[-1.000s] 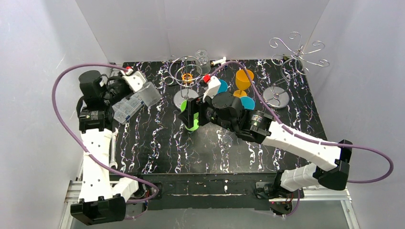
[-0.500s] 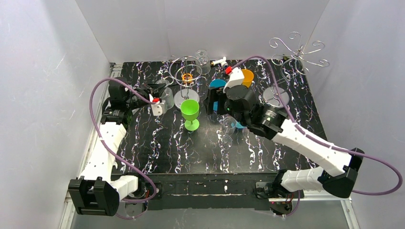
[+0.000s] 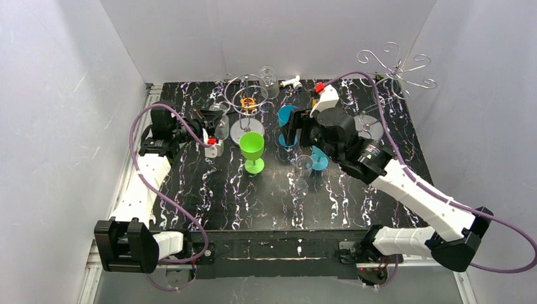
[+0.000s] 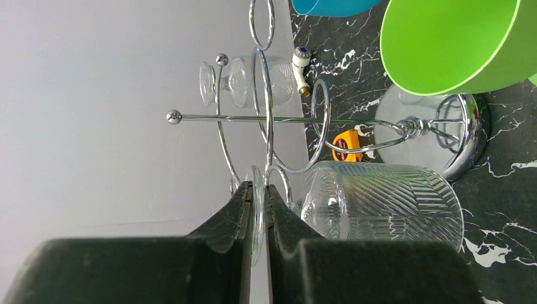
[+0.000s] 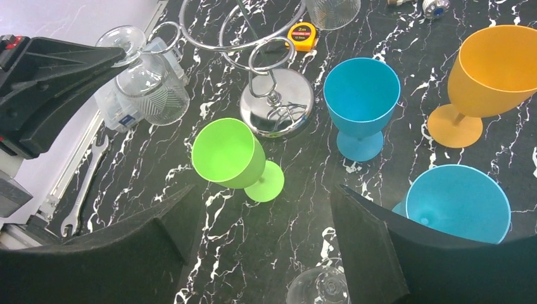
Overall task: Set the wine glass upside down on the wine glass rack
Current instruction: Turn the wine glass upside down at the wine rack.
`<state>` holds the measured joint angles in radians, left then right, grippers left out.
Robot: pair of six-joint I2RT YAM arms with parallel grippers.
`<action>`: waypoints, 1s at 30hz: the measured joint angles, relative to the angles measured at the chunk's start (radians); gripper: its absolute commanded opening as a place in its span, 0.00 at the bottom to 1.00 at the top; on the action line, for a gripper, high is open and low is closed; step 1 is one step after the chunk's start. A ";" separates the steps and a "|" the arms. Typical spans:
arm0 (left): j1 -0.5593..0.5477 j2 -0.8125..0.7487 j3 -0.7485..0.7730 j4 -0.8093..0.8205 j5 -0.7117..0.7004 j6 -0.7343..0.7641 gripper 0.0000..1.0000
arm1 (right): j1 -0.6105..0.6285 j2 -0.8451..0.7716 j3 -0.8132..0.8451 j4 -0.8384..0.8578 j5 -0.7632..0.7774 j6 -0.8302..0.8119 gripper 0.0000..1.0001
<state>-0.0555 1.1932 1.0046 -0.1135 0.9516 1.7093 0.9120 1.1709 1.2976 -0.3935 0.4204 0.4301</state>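
- My left gripper (image 4: 256, 190) is clamped on the foot of the clear wine glass (image 4: 386, 199); the thin disc sits edge-on between my two black fingers (image 4: 215, 221), which are almost together.
- The wine glass is tilted, foot high and ribbed bowl lower, at the left of the table (image 3: 209, 190); it is just beside the loop stand (image 4: 269, 120) and above a clear plastic box (image 5: 120, 111).
- The rack (image 3: 396, 66) is the loop stand, left of the table's middle; it is right beside the wine glass.
- My right gripper (image 5: 266, 244) hangs over the middle of the table, fingers wide apart, gripping nothing.
- Under it stands a green glass (image 5: 231, 155); beyond are a blue glass (image 5: 362, 101) and an orange glass (image 5: 494, 69); a second blue glass (image 5: 456, 202) is close by my right finger; a small clear glass (image 5: 316, 288) shows at the near edge of that view.
- A yellow tape measure (image 5: 302, 33) lies near the loop stand's round base; a wrench (image 5: 82, 196) lies along the table's left edge.
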 measured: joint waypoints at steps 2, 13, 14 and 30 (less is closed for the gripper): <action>0.000 0.010 0.000 0.000 -0.002 0.015 0.00 | -0.008 0.000 -0.002 0.000 -0.010 0.000 0.82; 0.000 0.087 0.001 0.063 -0.013 0.030 0.00 | -0.023 -0.002 -0.002 0.007 -0.044 0.000 0.78; 0.000 0.098 0.001 0.072 -0.017 0.031 0.00 | -0.023 -0.004 -0.002 0.008 -0.046 0.000 0.78; 0.001 0.154 0.053 0.113 -0.027 0.027 0.00 | -0.036 -0.012 -0.004 0.034 -0.069 0.000 0.73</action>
<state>-0.0543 1.3469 1.0580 -0.0008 0.9249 1.7363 0.8764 1.1587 1.2937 -0.3599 0.3515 0.4301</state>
